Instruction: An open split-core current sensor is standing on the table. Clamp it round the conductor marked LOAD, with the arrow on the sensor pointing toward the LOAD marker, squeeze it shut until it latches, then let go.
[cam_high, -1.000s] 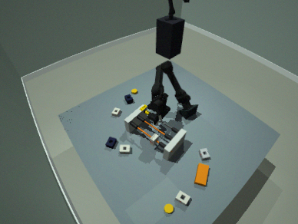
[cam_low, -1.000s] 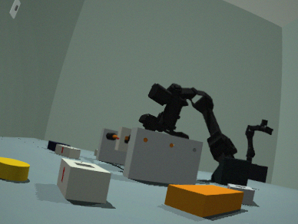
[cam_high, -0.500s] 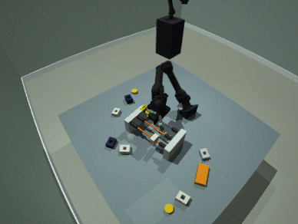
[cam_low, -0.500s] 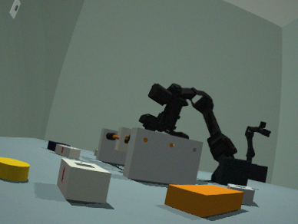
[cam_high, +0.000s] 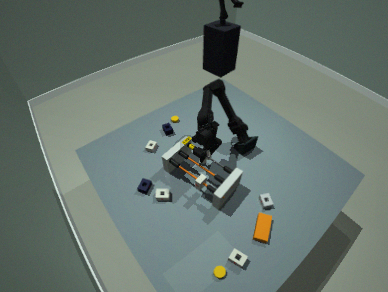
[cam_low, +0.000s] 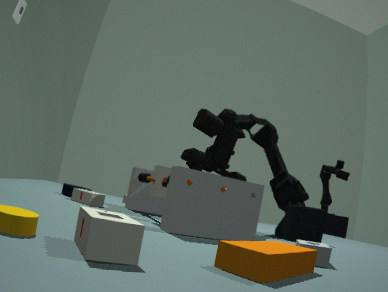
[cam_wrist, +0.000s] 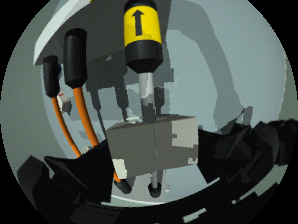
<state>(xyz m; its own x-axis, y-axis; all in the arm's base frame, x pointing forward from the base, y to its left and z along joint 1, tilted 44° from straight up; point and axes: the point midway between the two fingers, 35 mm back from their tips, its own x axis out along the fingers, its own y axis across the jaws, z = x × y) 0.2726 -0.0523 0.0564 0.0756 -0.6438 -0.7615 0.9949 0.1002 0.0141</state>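
My gripper (cam_high: 202, 156) (cam_wrist: 148, 132) is shut on the current sensor, a grey-white block (cam_wrist: 132, 147) between the fingers. In the wrist view the sensor sits around the grey conductor (cam_wrist: 147, 92), which enters its far side and shows again below it. A thin seam runs down the middle of the block, with no wide gap visible. Its arrow cannot be seen. A yellow sleeve (cam_wrist: 142, 24) with a black arrow surrounds the conductor's far end; no lettering is readable. In the exterior view the end panel (cam_low: 210, 212) hides the sensor and fingertips.
Two orange conductors (cam_wrist: 86, 117) run beside the grey one. A white block (cam_high: 201, 181) sits on the outer one. White end walls (cam_high: 228, 188) hold the conductors. An orange block (cam_high: 262, 227) (cam_low: 265, 257), yellow discs (cam_high: 220, 272) (cam_low: 17, 221), and several white and dark blue blocks surround the fixture.
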